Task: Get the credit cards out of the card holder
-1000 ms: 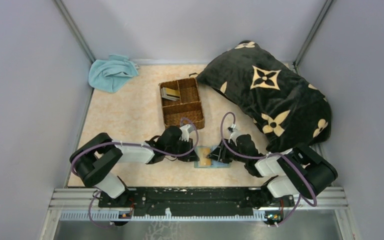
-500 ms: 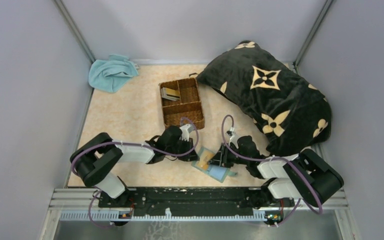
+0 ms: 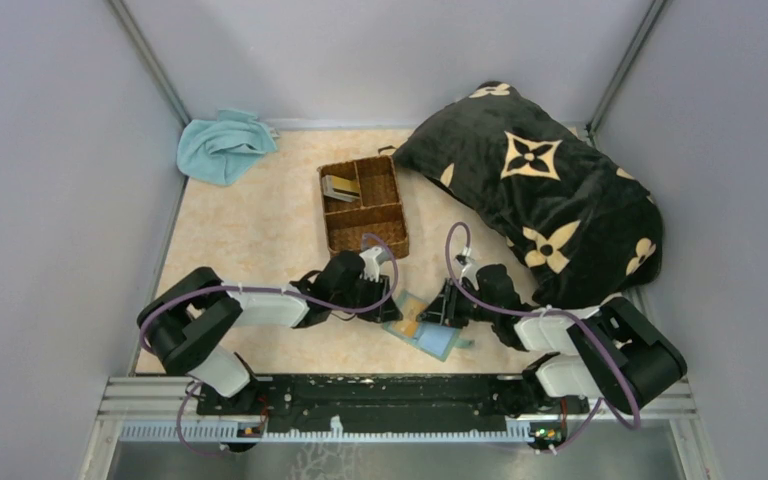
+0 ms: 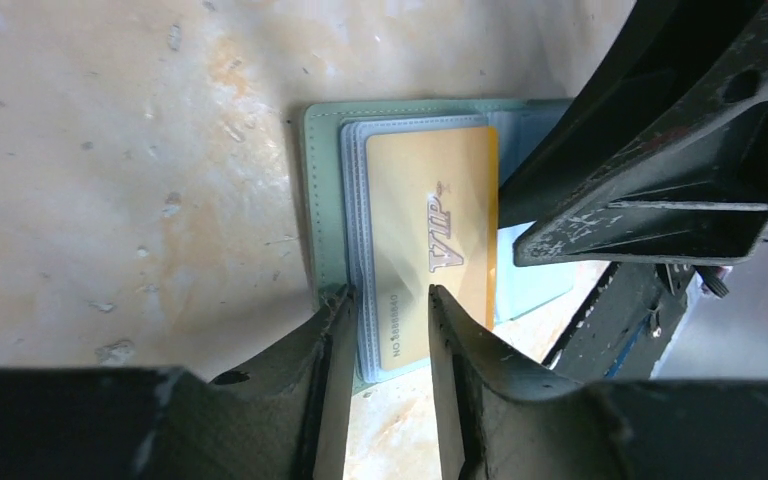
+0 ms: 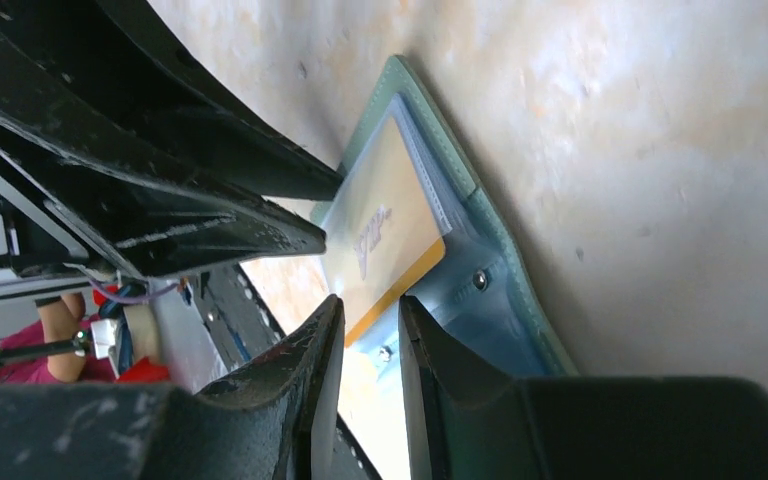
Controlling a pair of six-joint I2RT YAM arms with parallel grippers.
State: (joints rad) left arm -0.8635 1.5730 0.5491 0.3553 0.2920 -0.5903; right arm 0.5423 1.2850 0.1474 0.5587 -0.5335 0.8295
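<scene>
The grey-green card holder (image 3: 428, 330) lies open on the table between my two grippers, turned at an angle. A tan-gold credit card (image 3: 409, 322) marked VIP sits in its pale blue sleeves (image 4: 438, 220) (image 5: 385, 235). My left gripper (image 3: 388, 310) (image 4: 390, 298) is low at the holder's left end. Its jaws stand a narrow gap apart over the end of the card and the sleeve stack. My right gripper (image 3: 442, 312) (image 5: 370, 305) is low at the holder's right half, its jaws slightly apart over the blue inner pocket (image 5: 480, 310). A few cards (image 3: 339, 187) lie in the basket.
A brown wicker three-part basket (image 3: 385, 232) stands just behind the grippers. A large black pillow with tan flowers (image 3: 540, 190) fills the right back. A light-blue towel (image 3: 222, 145) lies at the back left. The black rail (image 3: 380, 390) runs along the near edge.
The card holder has turned. My right gripper shifted slightly with it. The left gripper stayed at the holder's left end.
</scene>
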